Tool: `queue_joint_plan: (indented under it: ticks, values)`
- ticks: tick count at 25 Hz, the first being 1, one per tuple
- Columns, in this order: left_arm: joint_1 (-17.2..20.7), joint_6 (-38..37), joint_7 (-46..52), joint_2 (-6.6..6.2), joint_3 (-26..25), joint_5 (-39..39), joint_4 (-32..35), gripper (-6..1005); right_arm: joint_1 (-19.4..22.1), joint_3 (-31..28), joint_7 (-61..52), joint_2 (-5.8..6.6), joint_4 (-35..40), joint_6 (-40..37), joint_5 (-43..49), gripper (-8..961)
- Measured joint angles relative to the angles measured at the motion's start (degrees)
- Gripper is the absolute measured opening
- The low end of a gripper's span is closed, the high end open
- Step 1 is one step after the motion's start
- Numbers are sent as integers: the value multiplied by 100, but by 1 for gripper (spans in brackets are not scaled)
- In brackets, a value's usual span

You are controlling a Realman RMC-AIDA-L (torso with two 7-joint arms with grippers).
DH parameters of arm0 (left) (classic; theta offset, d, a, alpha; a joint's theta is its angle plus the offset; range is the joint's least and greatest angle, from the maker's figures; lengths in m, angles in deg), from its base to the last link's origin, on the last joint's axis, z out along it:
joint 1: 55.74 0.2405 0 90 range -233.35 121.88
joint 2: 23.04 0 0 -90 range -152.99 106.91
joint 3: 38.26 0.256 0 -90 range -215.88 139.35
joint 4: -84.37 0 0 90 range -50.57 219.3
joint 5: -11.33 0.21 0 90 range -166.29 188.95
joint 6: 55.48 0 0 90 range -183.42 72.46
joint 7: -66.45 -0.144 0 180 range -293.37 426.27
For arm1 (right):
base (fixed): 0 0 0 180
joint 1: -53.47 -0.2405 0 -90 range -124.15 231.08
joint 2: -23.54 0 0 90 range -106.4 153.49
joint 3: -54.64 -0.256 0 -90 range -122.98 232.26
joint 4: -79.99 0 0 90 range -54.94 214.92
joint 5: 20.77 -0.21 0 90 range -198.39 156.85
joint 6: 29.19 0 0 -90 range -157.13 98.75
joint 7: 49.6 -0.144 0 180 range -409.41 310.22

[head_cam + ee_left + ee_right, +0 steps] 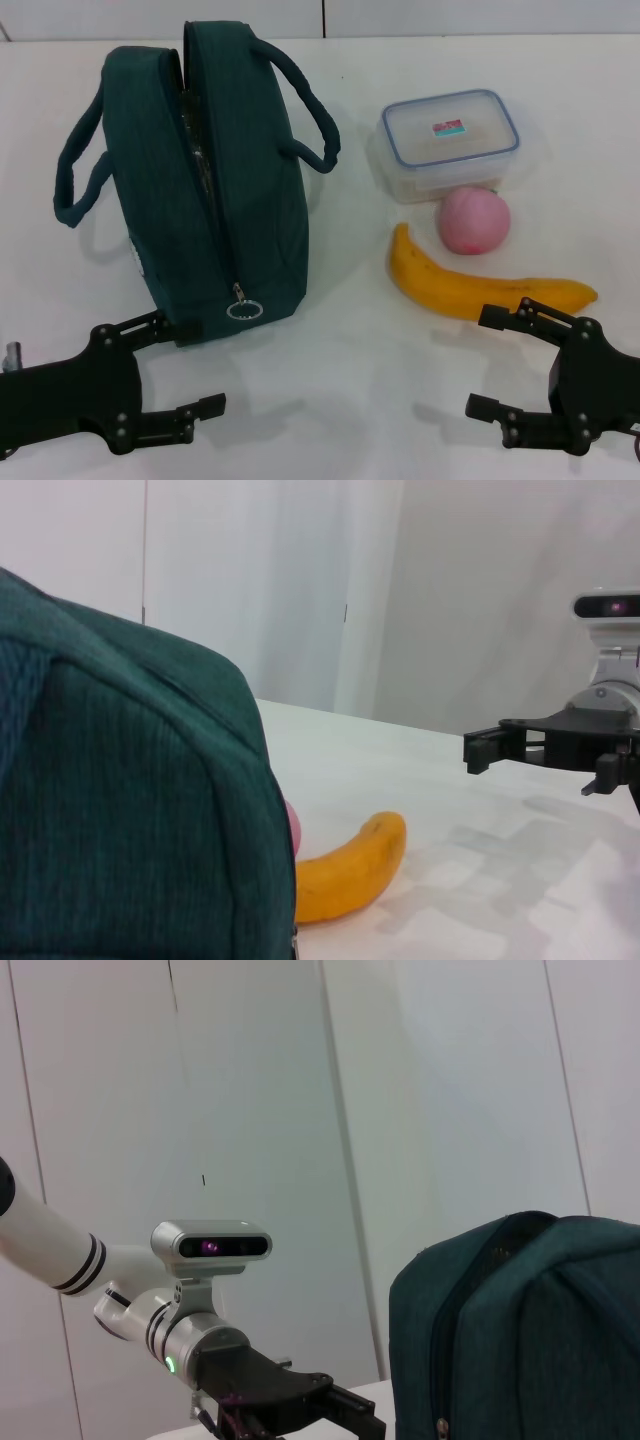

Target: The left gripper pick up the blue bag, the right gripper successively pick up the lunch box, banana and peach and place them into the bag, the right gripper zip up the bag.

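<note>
Bag (215, 190) stands unzipped; left end effector (185, 365) open beside it.

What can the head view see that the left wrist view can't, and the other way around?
Only the head view shows the lunch box, the bag's handles, its zipper pull and the left gripper, open by the bag. The left wrist view shows more of the wall behind the table. Both show the bag, banana, peach and the open right gripper.

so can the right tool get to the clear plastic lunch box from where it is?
Probably yes from above: the right tool is open, the lunch box lid is uncovered. Low and straight in, the yellow banana and pink peach lie between.
</note>
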Motion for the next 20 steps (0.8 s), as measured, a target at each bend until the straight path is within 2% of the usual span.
queue_joint_plan:
  ticks: [11, 14, 16, 20]
  values:
    - [0, -62, 8, 0, -7, -6, -8, 845, 0, -30, -6, 0, -41, -52, -6, 885]
    - [-8, -179, 335, -7, -114, -175, 11, 844, 0, -33, -6, 0, -42, -58, -8, 885]
    - [-43, -447, 829, -59, -349, -412, 34, 844, 0, -36, -6, 0, -42, -65, -11, 885]
    - [-139, -971, 1976, -256, -974, -885, 104, 844, 0, -39, -10, 0, -46, -71, -56, 885]
